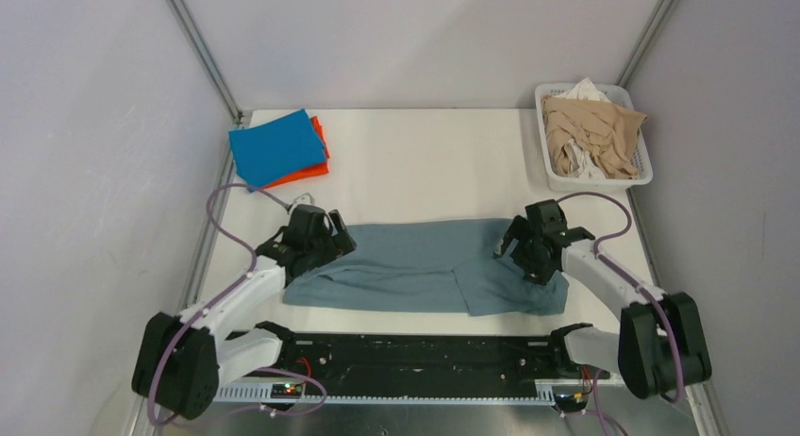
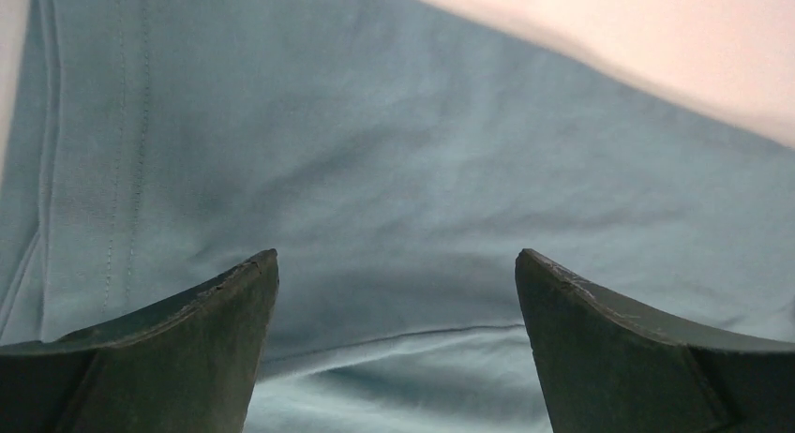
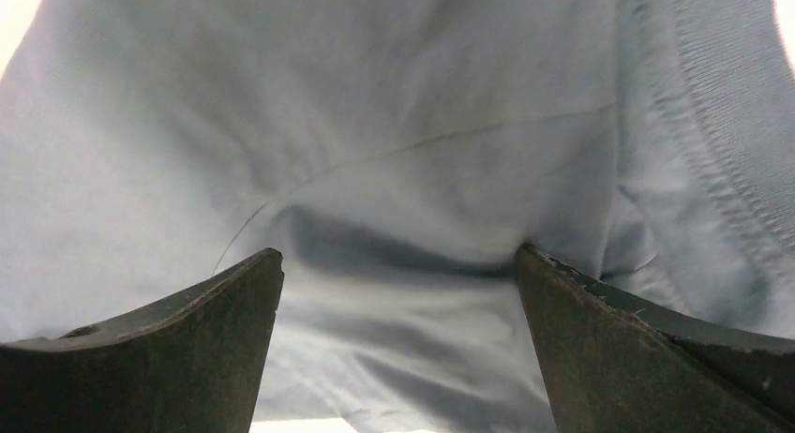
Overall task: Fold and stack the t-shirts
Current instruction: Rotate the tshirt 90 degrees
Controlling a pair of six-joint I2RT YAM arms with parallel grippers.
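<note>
The dusty grey-blue t-shirt [image 1: 415, 266] lies folded lengthwise across the middle of the table. My left gripper [image 1: 325, 250] is open over its left end; the left wrist view shows the cloth [image 2: 394, 171] between and under the spread fingers [image 2: 216, 330]. My right gripper [image 1: 528, 257] is open over its right end, fingers [image 3: 600, 339] pressed into the bunched cloth [image 3: 394, 171] near a ribbed hem. A folded bright blue t-shirt [image 1: 277, 146] lies on a folded orange one [image 1: 316, 167] at the back left.
A white slatted basket [image 1: 557, 176] with beige and white garments [image 1: 592, 134] stands at the back right. Grey walls close in both sides. A black rail [image 1: 415, 356] runs along the near edge between the arm bases.
</note>
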